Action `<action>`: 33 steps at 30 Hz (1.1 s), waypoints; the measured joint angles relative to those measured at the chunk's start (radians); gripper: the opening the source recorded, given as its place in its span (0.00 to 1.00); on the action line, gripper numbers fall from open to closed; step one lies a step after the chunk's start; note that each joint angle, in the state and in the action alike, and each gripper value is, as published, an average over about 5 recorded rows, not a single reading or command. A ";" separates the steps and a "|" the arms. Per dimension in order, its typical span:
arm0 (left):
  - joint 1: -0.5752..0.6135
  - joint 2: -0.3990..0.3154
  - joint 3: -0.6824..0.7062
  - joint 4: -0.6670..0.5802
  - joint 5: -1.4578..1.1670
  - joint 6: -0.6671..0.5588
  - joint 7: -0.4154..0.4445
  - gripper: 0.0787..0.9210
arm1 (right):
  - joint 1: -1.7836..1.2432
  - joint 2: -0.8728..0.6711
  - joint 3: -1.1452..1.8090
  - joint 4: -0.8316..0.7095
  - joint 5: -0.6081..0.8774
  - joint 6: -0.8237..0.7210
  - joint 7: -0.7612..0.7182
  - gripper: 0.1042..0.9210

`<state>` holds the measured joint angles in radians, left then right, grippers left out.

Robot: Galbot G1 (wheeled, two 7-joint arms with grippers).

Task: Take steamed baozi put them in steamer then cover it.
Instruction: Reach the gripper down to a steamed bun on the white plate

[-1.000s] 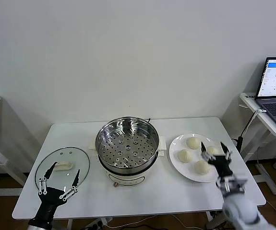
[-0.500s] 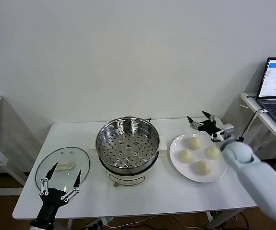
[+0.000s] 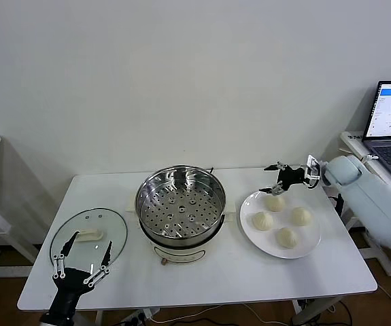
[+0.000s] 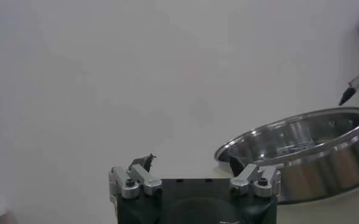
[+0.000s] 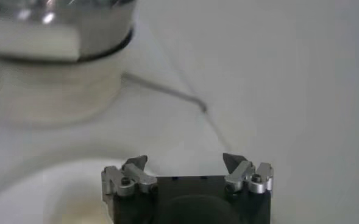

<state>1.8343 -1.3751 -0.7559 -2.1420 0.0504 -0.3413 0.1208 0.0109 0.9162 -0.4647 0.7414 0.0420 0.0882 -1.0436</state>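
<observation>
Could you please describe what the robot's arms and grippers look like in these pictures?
The right arm has a smooth, rounded pale grey-white shell. Both the right gripper and the left gripper have thin black fingers on silver linkages with visible bolts, mounted on a black body.

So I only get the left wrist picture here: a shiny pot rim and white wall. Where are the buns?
Observer: Four steamed baozi sit on a white plate, on the steamer's right side.
Operator: Is anything in the pot yet?
Observer: No, its perforated tray is bare.
Operator: And the other arm?
Observer: The right gripper is open, above the plate's far edge, by the farthest bun.
Operator: Where's the lid?
Observer: The cover lies flat on the table, just beyond the open left gripper.
</observation>
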 measured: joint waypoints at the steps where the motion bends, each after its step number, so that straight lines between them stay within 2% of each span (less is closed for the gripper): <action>1: 0.002 -0.001 -0.002 0.000 0.000 -0.001 -0.001 0.88 | 0.012 0.015 -0.007 -0.024 -0.031 0.006 -0.012 0.88; 13: 0.012 -0.013 -0.001 0.013 0.010 -0.013 -0.003 0.88 | 0.074 0.149 -0.060 -0.226 -0.289 0.047 -0.081 0.88; 33: 0.010 -0.021 0.004 0.033 0.012 -0.023 -0.004 0.88 | 0.077 0.238 -0.076 -0.343 -0.420 0.067 -0.084 0.87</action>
<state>1.8438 -1.3965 -0.7521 -2.1088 0.0628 -0.3644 0.1172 0.0878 1.1544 -0.5404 0.3981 -0.3784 0.1553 -1.1277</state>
